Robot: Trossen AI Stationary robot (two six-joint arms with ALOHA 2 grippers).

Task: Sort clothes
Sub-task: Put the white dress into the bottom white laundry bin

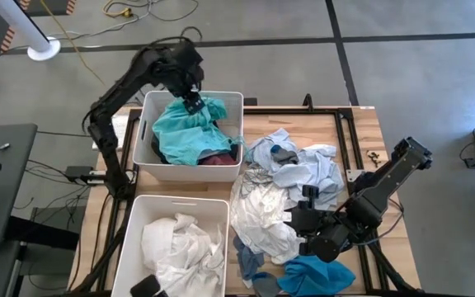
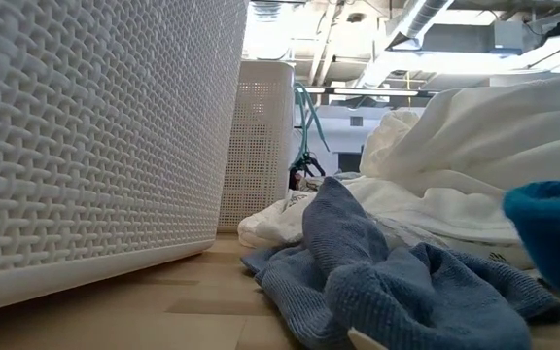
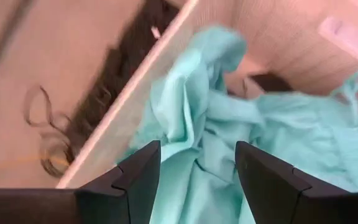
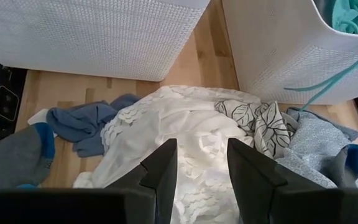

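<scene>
Left gripper (image 1: 192, 102) is hovering over the far white bin (image 1: 143, 140), above the teal garment (image 1: 190, 128) heaped inside; in the left wrist view its fingers (image 3: 138, 180) are standing apart w/ the teal fabric (image 3: 216, 143) showing in the gap below them, nothing pinched between; a maroon item (image 1: 218, 160) is lying at the bin's edge nearest the table centre, beside the teal.

Right gripper (image 1: 305, 216) is sitting high over the table (image 1: 361, 132), at the near edge of the loose pile; in the right wrist view its fingers (image 4: 163, 168) are standing apart, not gripping, w/ the white textured garment (image 4: 179, 130) spread just beyond them; the tips are clear of the cloth.

Clothes still on the table: white garment (image 1: 258, 216) at centre; pale blue pieces (image 1: 308, 169) toward the far side; a leaf-print piece (image 4: 260, 121) beside the white one; a grey-blue cloth (image 1: 248, 257) near the front edge, also filling the low view's foreground (image 2: 377, 277); a bright blue item (image 1: 316, 275) at the front, just beside the right gripper.

Near white bin (image 1: 130, 239) is holding white garments (image 1: 184, 247) only; both bins are standing along the table's left side, near each other.
</scene>
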